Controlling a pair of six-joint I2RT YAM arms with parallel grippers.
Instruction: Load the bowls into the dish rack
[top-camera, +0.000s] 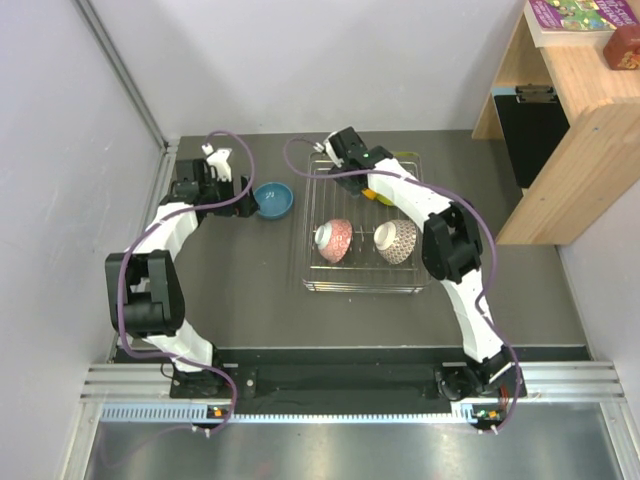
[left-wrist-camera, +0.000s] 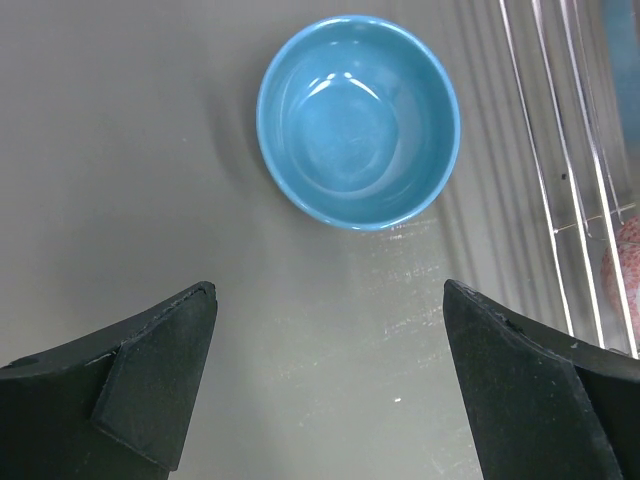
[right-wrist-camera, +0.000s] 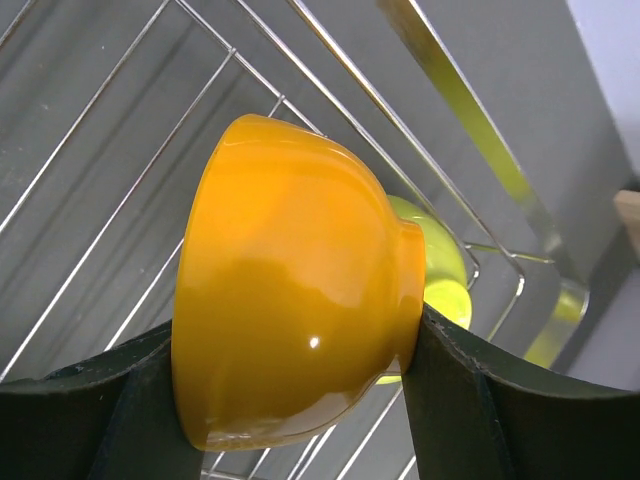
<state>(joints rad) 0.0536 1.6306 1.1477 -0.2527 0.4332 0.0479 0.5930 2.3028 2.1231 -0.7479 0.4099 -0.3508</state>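
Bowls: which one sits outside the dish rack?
The blue bowl, upright on the table left of the dish rack; the other four are over or inside it.

I see a small round blue bowl (top-camera: 272, 200) upright on the dark grey table (top-camera: 250, 300), just left of the silver wire dish rack (top-camera: 362, 283). In the rack, a pinkish-red patterned bowl (top-camera: 335, 240) and a brownish-grey patterned bowl (top-camera: 396, 240) lie on their sides. The right gripper (top-camera: 358, 180) is over the rack's far end, with an orange bowl (top-camera: 376, 194) mostly hidden in its grip.

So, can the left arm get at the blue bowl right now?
Probably yes. The left end effector is open, facing the blue bowl, which sits upright on bare table beside the rack, with nothing between them.
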